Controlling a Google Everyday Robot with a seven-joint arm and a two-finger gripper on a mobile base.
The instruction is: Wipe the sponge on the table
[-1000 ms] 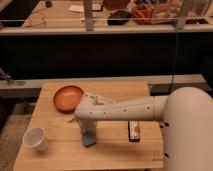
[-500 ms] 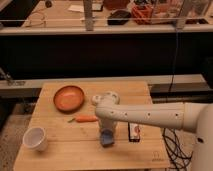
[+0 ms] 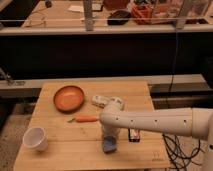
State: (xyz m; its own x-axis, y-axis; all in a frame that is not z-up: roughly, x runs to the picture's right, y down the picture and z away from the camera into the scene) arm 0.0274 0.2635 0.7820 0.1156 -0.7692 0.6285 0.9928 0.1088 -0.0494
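Note:
The blue-grey sponge (image 3: 109, 145) lies on the light wooden table (image 3: 65, 155), near its front edge and a little right of the middle. My gripper (image 3: 109, 138) points straight down onto it from the end of the white arm (image 3: 150, 122), which reaches in from the right. The gripper is shut on the sponge and presses it against the tabletop. The gripper covers the sponge's upper part.
An orange plate (image 3: 69, 97) sits at the back left and a carrot (image 3: 86, 119) lies in front of it. A white cup (image 3: 36, 138) stands at the front left. A black-and-white box (image 3: 134, 135) lies just right of the sponge. A cluttered workbench (image 3: 120, 20) runs behind.
The gripper and the sponge have slid together a short way to the right on the table, from about the middle to beside the black-and-white box. The arm's bulky part has pulled back to the right.

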